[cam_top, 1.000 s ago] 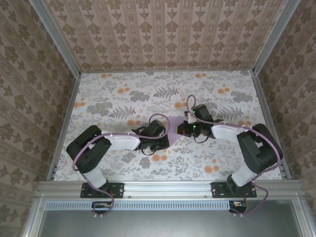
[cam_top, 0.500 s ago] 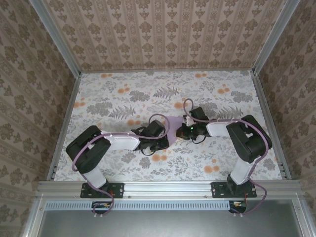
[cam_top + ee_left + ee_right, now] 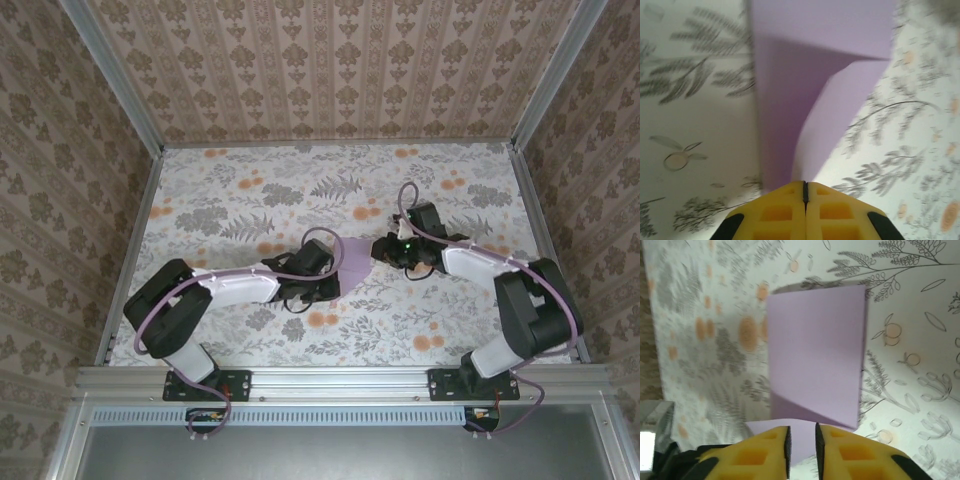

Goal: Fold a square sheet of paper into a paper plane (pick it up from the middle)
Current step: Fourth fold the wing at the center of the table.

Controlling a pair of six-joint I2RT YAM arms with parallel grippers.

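The yellow fingers [image 3: 775, 212] of the left gripper [image 3: 805, 192] are squeezed tight together at the bottom middle of the frame. They pinch the near tip of the purple sheet of paper [image 3: 790, 100], which has a fold in it. The right gripper [image 3: 802, 440] has a small gap between its fingers [image 3: 765, 452], just over the paper's edge. In the top view the paper [image 3: 355, 258] sits in the middle, on the flowery tablecloth [image 3: 250, 200].

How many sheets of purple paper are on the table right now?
1. The purple sheet, partly folded, is in the middle, between the left hand and right hand; another beneath it could be hidden.
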